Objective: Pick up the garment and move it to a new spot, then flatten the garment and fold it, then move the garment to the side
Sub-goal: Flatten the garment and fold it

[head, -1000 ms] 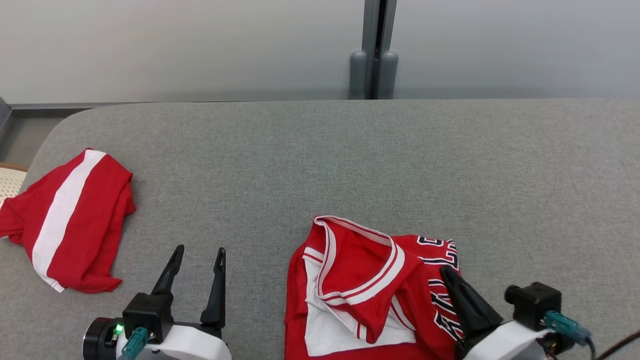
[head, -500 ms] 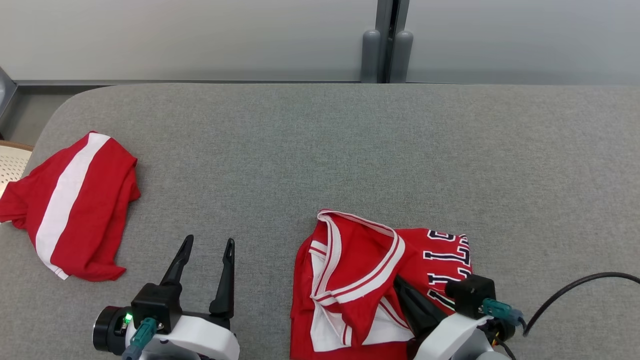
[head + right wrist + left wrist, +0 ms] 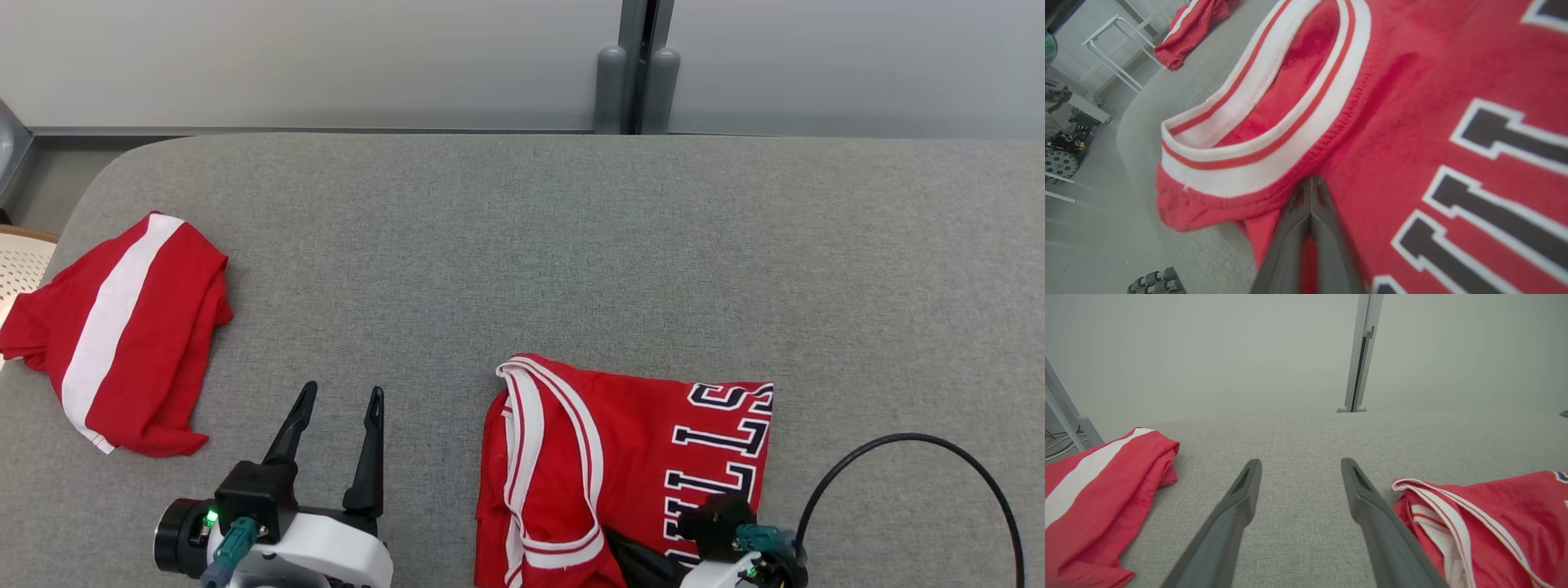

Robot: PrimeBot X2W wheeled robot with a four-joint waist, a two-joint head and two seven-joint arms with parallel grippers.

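On the grey fabric-covered table, the red jersey with white-striped trim and black lettering lies at the near edge, right of centre. Its trimmed opening points left and its lettering runs near-to-far. The right gripper, fingers together, pinches its fabric beside the trim. The left gripper hovers spread and empty.

From behind the left gripper, the head camera looks steeply down on the grey surface. The left wrist camera skims low past its fingers. The right wrist camera sits close on the jersey at the right gripper, and all views share that jersey.
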